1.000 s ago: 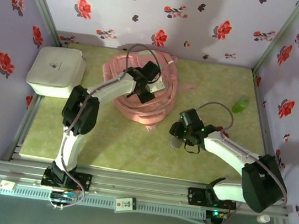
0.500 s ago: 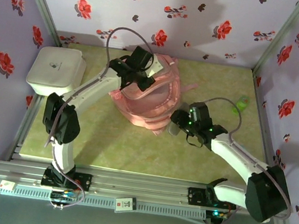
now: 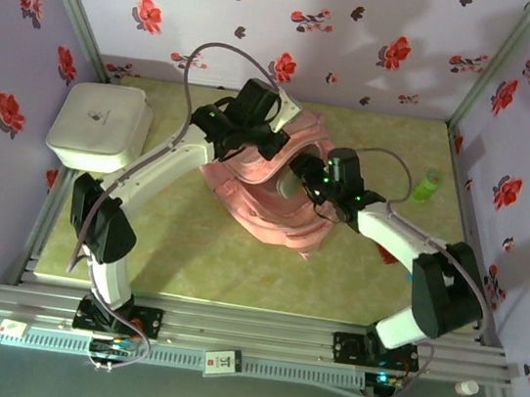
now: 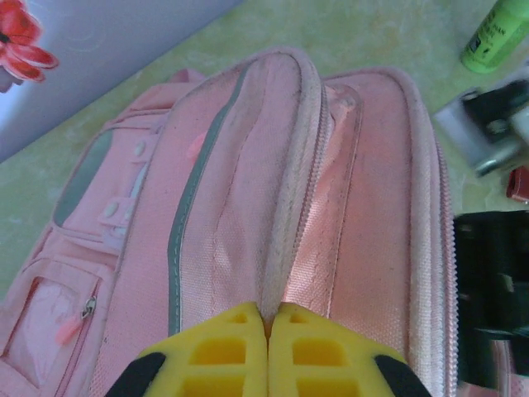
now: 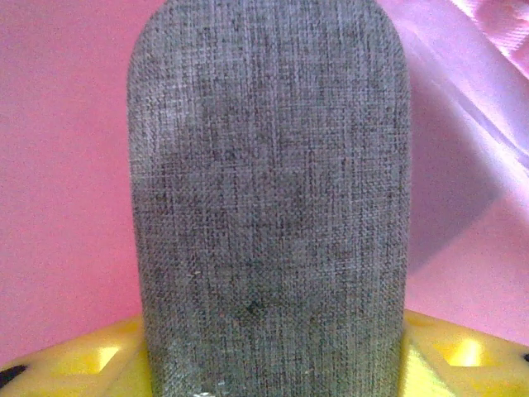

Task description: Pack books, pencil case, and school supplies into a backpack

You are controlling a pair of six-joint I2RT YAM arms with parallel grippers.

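The grey pencil case [image 5: 269, 190] is clamped end-out in the right gripper [image 5: 271, 360] with pink lining all round it, apparently just inside the mouth of the backpack [image 3: 269, 204], which sits toward the far middle of the table [image 3: 189, 247]. The left gripper [image 4: 269, 327], jaws together on a fold at the backpack's top, holds it up. Insertion seems in hand; next, push the case deeper and release it.

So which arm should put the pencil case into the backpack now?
Right. The right gripper grips the pencil case close to the backpack, and the left gripper is shut on a fold of its fabric.
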